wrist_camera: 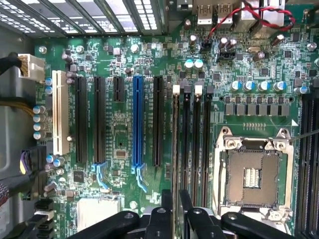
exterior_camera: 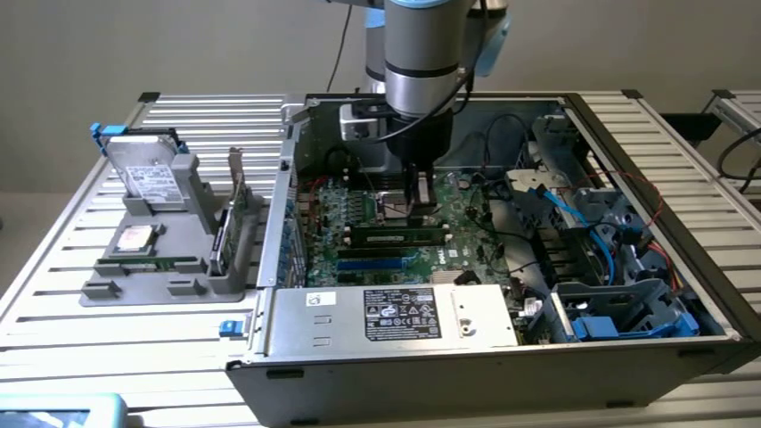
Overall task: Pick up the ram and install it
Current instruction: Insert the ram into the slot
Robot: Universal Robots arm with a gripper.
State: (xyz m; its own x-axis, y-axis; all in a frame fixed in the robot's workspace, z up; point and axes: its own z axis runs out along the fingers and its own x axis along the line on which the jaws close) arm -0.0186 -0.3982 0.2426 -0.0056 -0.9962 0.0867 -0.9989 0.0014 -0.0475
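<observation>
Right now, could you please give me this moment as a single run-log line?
gripper: low over the ram | ram: on edge in the motherboard, inside the open computer case | contact: cannot tell

The ram (exterior_camera: 398, 238), a thin green stick with small black chips, is seen set on its long edge on the green board (exterior_camera: 466, 192).

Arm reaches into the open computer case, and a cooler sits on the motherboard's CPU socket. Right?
No. The arm does reach into the computer case, but the CPU socket carries no cooler; the wrist view shows it bare.
</observation>
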